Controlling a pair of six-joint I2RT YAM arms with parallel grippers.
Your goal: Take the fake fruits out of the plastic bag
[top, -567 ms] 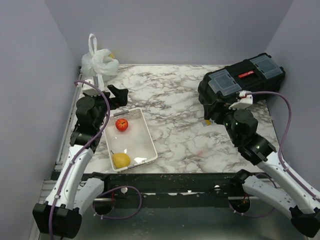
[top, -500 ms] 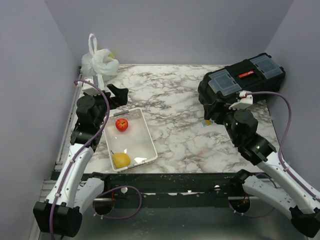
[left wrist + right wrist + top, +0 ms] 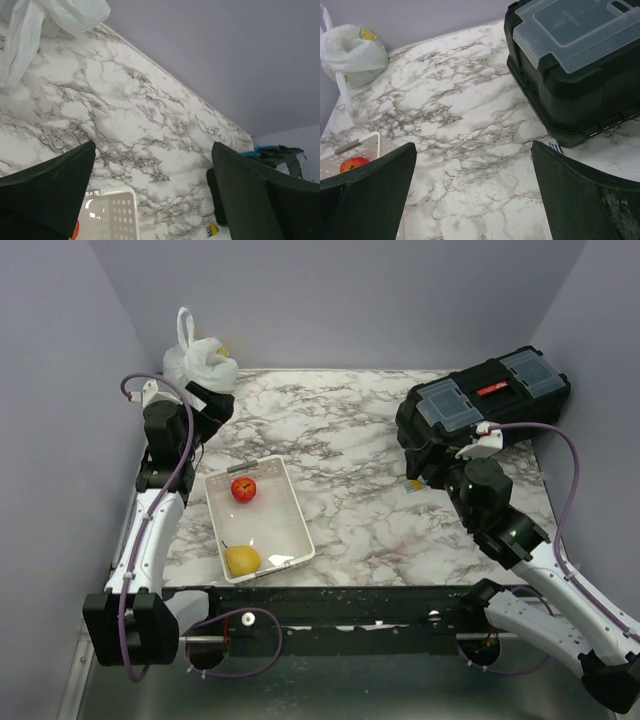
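Overhead view: plastic bag (image 3: 200, 362) sits bunched at the far-left corner of the marble table (image 3: 350, 470), handles up. The left gripper (image 3: 213, 400) is just beside its near side; contact can't be told from here. The right gripper (image 3: 422, 464) is well apart from the bag, near the black toolbox (image 3: 485, 400). The white tray (image 3: 295, 502) holds a red tomato (image 3: 243, 489) and a yellow pear (image 3: 241, 560), neither of them a target. Left wrist view: jaws spread wide with nothing between them, the bag hanging into the upper-left corner and not between the fingers (image 3: 50, 192). Right wrist view: jaws also spread wide and empty, bag far off at upper left with a yellowish patch (image 3: 368, 34) showing at its top. The fake fruits can't be made out and none lie on the table, so they are presumably all inside. Judgement: the task is at its start, approach only, with every fruit left to take out.
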